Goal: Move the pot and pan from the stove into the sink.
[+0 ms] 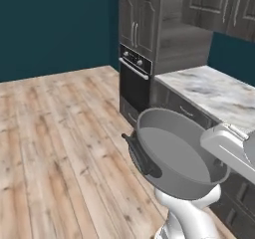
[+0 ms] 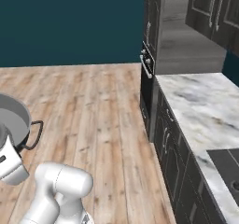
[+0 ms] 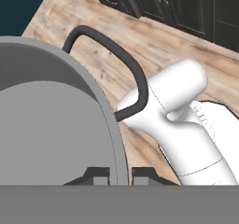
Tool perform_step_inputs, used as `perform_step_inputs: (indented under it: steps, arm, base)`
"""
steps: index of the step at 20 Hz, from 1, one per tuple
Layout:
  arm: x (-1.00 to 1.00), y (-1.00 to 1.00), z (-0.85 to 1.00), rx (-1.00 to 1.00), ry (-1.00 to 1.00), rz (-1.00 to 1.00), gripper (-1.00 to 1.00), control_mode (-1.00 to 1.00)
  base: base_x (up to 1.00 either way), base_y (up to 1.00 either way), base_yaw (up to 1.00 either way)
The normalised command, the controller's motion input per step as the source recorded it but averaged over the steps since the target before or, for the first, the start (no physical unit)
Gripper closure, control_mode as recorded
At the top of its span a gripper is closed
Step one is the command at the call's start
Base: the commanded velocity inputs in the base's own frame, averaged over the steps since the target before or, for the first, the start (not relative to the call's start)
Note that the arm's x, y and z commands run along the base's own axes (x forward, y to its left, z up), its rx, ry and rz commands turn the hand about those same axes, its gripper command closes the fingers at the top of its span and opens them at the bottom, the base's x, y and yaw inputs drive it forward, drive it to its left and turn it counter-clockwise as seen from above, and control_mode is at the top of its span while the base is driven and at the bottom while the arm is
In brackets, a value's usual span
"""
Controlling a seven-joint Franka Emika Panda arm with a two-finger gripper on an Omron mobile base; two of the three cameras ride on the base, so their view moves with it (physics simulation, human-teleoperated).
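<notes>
pot rides high over the kitchen floor, pinched by its rim

seen from the left base camera, one grey pot hangs tilted in the air above the plank floor, its open mouth turned toward the camera and one dark loop handle showing on its left side. behind it stands one built-in oven in a tall dark cabinet, and to the right one run of marble counter over dark drawers.

from the right base camera, the same pot shows at the far left edge, one loop handle sticking out over the floor, with the counter running down the right side and one dark recessed panel set into it at the lower right corner; what that panel is cannot be told.

from the hand camera, the gripper is clenched on the pot's wall: one fingertip sits inside the rim, the other outside, the grey wall between them. the pot is empty.
</notes>
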Motion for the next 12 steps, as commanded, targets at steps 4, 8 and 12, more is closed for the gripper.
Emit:
perform_step_inputs:
  steps: [4, 8, 12]
  arm:
    - [0.00, 0.00, 0.00, 0.00, 0.00, 0.00, 1.00, 1.00]
    - [0.00, 0.00, 0.00, 0.00, 0.00, 0.00, 1.00, 1.00]
    - [0.00, 0.00, 0.00, 0.00, 0.00, 0.00, 1.00, 1.00]
  base:
    - [0.00, 0.00, 0.41]
    - [0.00, 0.00, 0.40]
    - [0.00, 0.00, 0.40]
